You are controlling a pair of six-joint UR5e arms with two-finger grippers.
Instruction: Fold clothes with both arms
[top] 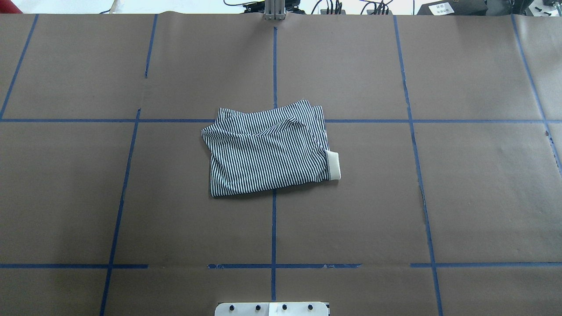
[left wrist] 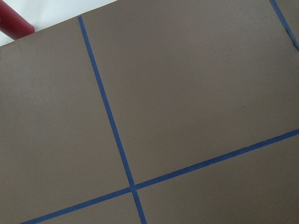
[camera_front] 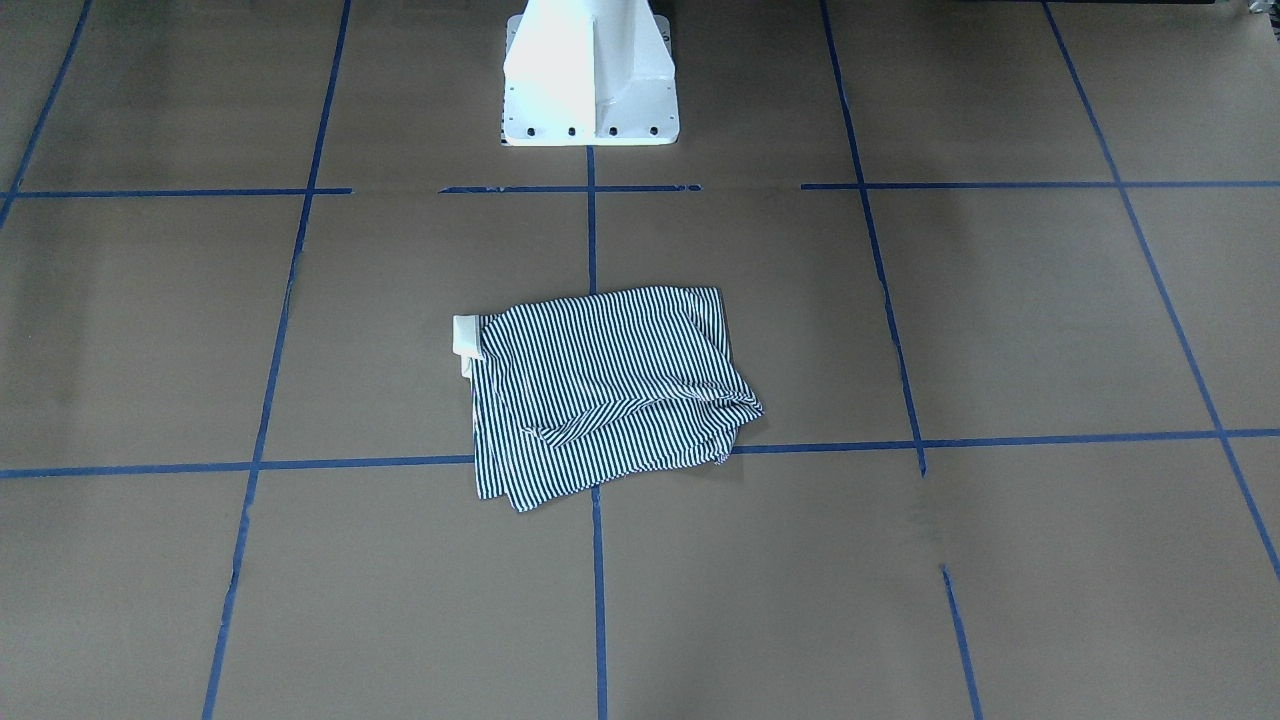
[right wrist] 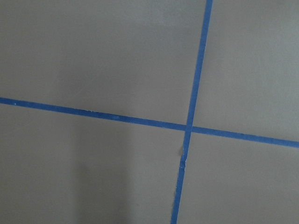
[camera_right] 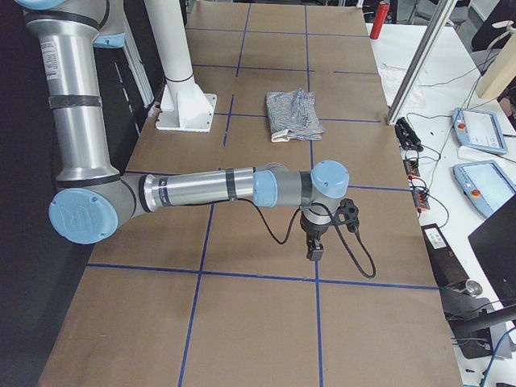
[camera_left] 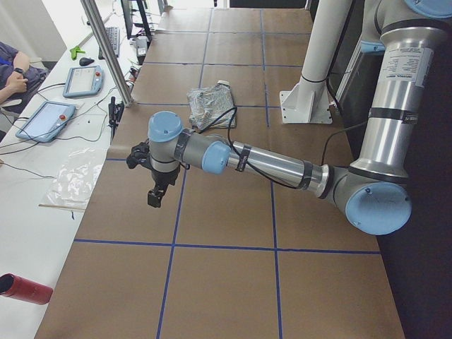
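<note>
The striped polo shirt (camera_front: 610, 390) lies folded into a rough rectangle at the middle of the table, with a cream part (camera_front: 466, 340) poking out at one end. It also shows in the overhead view (top: 268, 151) and both side views (camera_left: 212, 106) (camera_right: 294, 113). My left gripper (camera_left: 155, 194) hangs over bare table far to my left of the shirt. My right gripper (camera_right: 313, 246) hangs over bare table far to my right. Both show only in the side views, so I cannot tell whether they are open or shut. Neither touches the shirt.
The white pedestal base (camera_front: 590, 75) stands behind the shirt. Blue tape lines grid the brown table (top: 131, 210). A red cylinder (camera_left: 25, 288) lies past the table's left end. Teach pendants (camera_left: 46, 120) (camera_right: 476, 129) and cables lie on the operators' bench.
</note>
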